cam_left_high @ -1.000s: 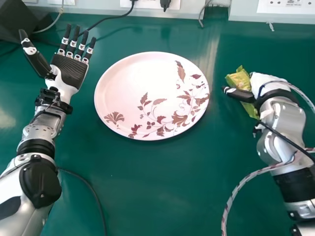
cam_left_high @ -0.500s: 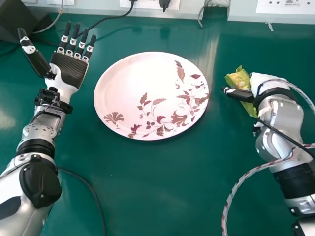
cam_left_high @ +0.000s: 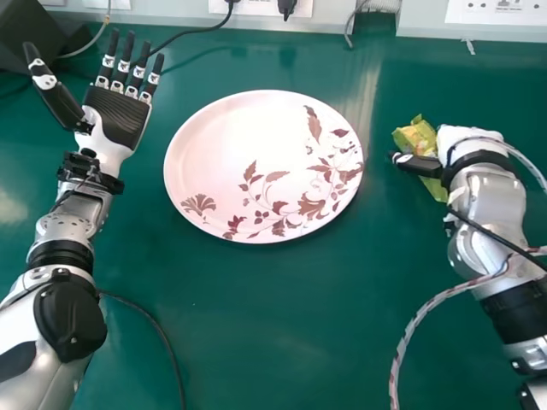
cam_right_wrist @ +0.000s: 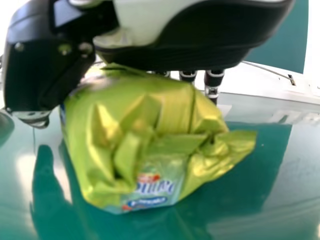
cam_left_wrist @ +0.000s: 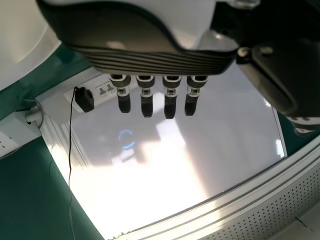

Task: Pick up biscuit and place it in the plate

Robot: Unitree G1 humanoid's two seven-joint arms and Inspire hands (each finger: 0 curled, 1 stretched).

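Step in hand, as I judge it: the pick. R hand (cam_left_high: 468,143) is at the biscuit pkt (cam_left_high: 416,138), w/ the pkt right up at its palm, on its inner side, toward the plate (cam_left_high: 226,141). Can't tell if R hand is pinching the pkt or just set against it; nor if the pkt's wt is off the table (cam_left_high: 265,333). Plate is apart from R hand, over to its L, w/ nothing on it. L hand (cam_left_high: 120,120) is idle on the plate's other side, palm up, spread open, fingers straight.

Next: R hand prob. needs a firm hold first, then a small lift to clear the plate rim, a move L over the plate's middle, lower & let go. Wrapper looks loose & crinkly, so it may slip if only its edge is caught; a low carry could bump the rim & shove the plate.

Vs. 0.5 s ago: v. little diff. R forearm (cam_left_high: 489,213) is a touch farther from the plate at its lower end; R hand & pkt abt same, pkt no nearer the plate. L hand has drifted slightly fwd & outward, same open shape. Plate hasn't moved.
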